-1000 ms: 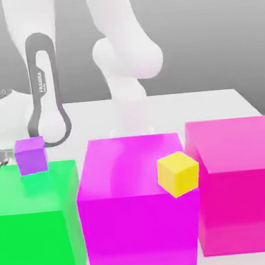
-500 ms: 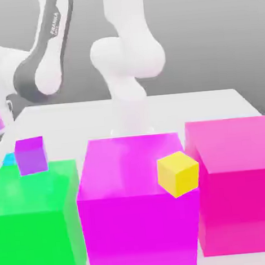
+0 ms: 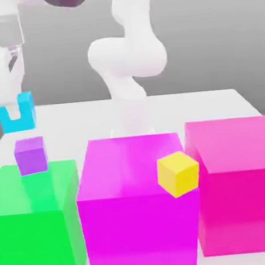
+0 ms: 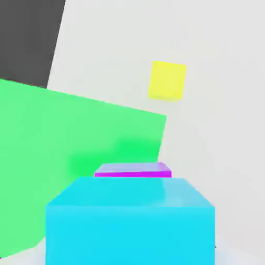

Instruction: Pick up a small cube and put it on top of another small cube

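Small cyan cube (image 3: 27, 115), held aloft at the exterior view's left. I have the jaws (image 3: 13, 112) clamped on it; one pale finger crosses its near face. From the exterior camera, the cube overlaps the far corner of the bench (image 3: 184, 110) on that view's left, and its lower edge appears just above the small purple cube (image 3: 31, 156). It hangs clear of the purple cube, with a gap between them in the exterior view.

The purple cube overlaps the far edge of the large green block's (image 3: 34, 239) top face; I cannot tell from this angle what bears it. To the exterior view's right of the green block come the large magenta block (image 3: 141, 233) and then the large pink block (image 3: 240, 210). The small yellow cube (image 3: 178, 174), turned so that a vertical edge faces the camera, overlaps the near corner of the magenta block's top face, on the side toward the pink block. I cannot make out its support. The white arm (image 3: 129, 58) rises behind the blocks, over the bench's far edge.

In the hand view, I see the cyan cube nearest the camera, partly covering the purple cube beyond it. A darker green patch lies on the green block beside the purple cube, and the yellow cube appears apart from both.
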`<action>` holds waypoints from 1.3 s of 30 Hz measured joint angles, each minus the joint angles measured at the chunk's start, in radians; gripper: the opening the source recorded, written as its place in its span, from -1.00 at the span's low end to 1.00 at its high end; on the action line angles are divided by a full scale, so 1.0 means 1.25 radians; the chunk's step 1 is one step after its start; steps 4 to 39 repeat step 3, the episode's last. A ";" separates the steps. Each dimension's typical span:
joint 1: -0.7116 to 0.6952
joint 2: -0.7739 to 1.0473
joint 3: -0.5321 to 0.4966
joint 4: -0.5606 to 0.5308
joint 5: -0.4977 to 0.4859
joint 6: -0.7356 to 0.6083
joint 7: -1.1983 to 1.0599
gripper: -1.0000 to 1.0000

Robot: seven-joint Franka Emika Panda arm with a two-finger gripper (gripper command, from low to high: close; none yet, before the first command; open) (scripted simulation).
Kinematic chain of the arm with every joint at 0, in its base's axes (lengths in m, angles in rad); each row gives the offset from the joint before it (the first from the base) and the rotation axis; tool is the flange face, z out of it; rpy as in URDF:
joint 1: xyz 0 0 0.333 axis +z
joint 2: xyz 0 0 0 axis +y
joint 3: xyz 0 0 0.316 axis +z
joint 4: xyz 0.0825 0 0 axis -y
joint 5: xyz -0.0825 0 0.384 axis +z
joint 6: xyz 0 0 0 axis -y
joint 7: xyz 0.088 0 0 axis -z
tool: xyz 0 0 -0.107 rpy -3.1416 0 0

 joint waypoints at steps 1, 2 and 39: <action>0.000 0.000 0.000 0.000 0.000 0.000 0.000 1.00; 0.000 0.000 0.000 0.000 0.000 0.000 0.000 1.00; 0.000 0.000 0.000 0.000 0.000 0.000 0.000 1.00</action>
